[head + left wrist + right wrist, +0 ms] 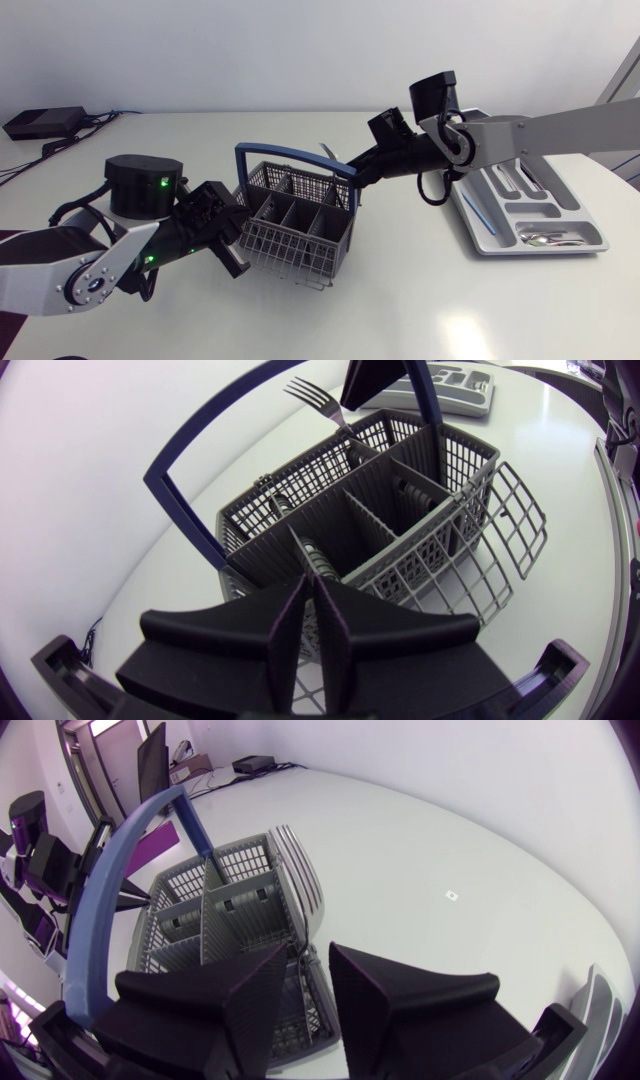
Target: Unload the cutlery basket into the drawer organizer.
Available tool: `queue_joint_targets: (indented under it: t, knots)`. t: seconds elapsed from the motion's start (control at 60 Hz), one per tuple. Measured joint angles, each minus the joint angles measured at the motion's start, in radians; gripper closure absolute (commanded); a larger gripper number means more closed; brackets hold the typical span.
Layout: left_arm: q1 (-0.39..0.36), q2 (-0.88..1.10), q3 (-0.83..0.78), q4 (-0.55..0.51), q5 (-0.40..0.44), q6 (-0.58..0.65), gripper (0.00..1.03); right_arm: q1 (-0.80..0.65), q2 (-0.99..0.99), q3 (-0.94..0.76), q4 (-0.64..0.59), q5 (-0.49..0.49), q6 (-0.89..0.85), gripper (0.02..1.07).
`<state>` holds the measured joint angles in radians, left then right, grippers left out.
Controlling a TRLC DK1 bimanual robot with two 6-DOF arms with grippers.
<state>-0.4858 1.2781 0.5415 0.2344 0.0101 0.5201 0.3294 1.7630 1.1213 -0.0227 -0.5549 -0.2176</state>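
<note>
The grey wire cutlery basket (255,245) with a blue hoop handle (290,150) stands mid-table. My left gripper (236,243) is at its near-left wall, fingers pinched together on the basket rim (312,595). A fork (328,153) stands tines-up in the far corner compartment (318,398). My right gripper (348,178) reaches in from the right at that corner. Its fingers stand a little apart on either side of the fork's neck (300,870), with gaps showing, so the right gripper (308,955) is open. The grey drawer organizer (480,225) lies to the right.
Spoons (550,237) and other cutlery (520,180) lie in the organizer's compartments. A black box with cables (45,122) sits at the back left corner. The basket's dividers (370,525) stand between its compartments.
</note>
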Motion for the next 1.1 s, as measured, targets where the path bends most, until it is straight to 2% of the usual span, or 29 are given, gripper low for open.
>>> queue_joint_targets:
  t: [0.217,0.367,0.533,0.667,0.85,0.983,1.1]
  knots:
    - [0.0,0.019,0.007,0.012,-0.012,0.001,0.91,-0.029,0.003,0.023,-0.034,-0.032,-0.023,0.72]
    - [0.002,0.052,0.009,0.061,-0.032,0.007,0.91,-0.023,-0.016,-0.01,-0.055,-0.037,-0.036,0.72]
    - [0.031,0.114,0.02,0.142,-0.035,0.028,0.91,0.021,-0.126,-0.119,-0.089,-0.016,-0.041,0.72]
    - [0.055,0.145,0.035,0.164,-0.045,0.045,0.91,0.083,-0.221,-0.165,-0.117,0.015,-0.04,0.72]
    - [0.084,0.173,0.06,0.165,-0.045,0.064,0.91,0.165,-0.3,-0.202,-0.146,0.09,-0.019,0.72]
    - [0.093,0.16,0.061,0.146,-0.045,0.065,0.91,0.142,-0.311,-0.214,-0.138,0.116,-0.002,0.72]
    - [0.103,0.089,0.046,0.071,-0.049,0.065,0.82,0.112,-0.303,-0.22,-0.117,0.143,0.007,0.66]
